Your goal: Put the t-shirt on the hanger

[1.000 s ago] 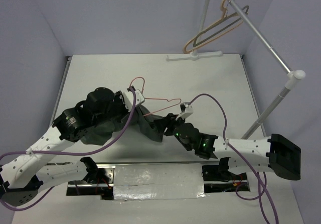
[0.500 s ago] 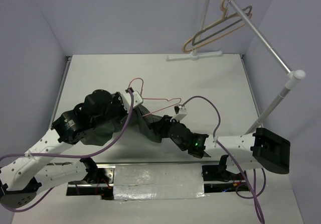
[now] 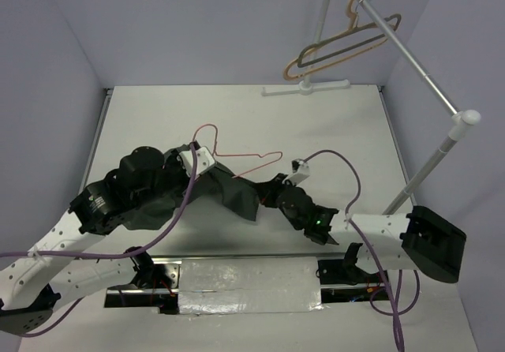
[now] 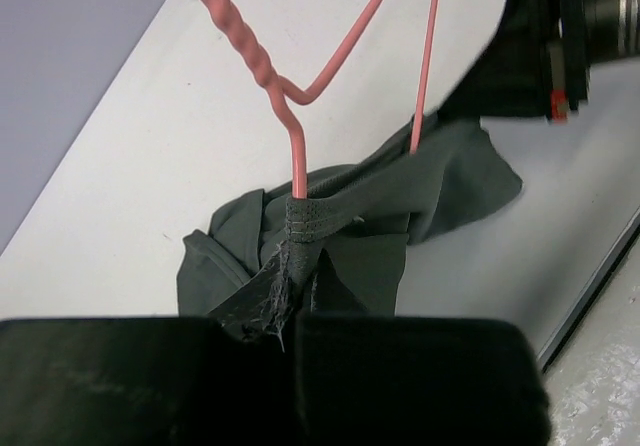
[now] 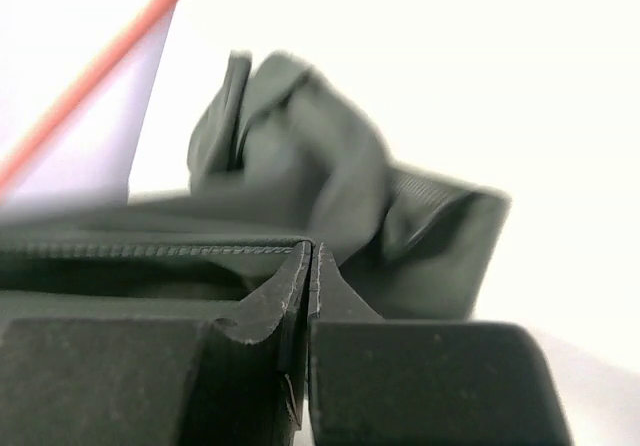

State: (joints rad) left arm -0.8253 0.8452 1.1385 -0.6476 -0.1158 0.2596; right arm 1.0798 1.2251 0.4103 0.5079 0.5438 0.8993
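The thin pink hanger (image 3: pixel 237 156) stands tilted over the table, its hook up. One shoulder is tucked into the dark grey t-shirt (image 3: pixel 231 194), which lies crumpled below it. In the left wrist view the hanger wire (image 4: pixel 298 161) runs down through the t-shirt's collar (image 4: pixel 305 216) into my left gripper (image 4: pixel 292 311), which is shut on the hanger. My left gripper (image 3: pixel 201 159) sits at the shirt's left side. My right gripper (image 3: pixel 264 196) is at the shirt's right edge. Up close, the right gripper (image 5: pixel 313 256) is shut with the t-shirt's (image 5: pixel 300 156) hem pinched at its tips.
A clothes rack stands at the back right, with a slanted rail (image 3: pixel 410 52) and a white base (image 3: pixel 308 89). A tan hanger (image 3: pixel 304 60) and a dark grey hanger (image 3: pixel 359 46) hang from the rail. Purple cables loop over both arms. Walls close in left and right.
My right gripper has gone from open to shut at the shirt's right edge. My left arm has drawn the hanger slightly to the left. The hangers on the rack have swung.
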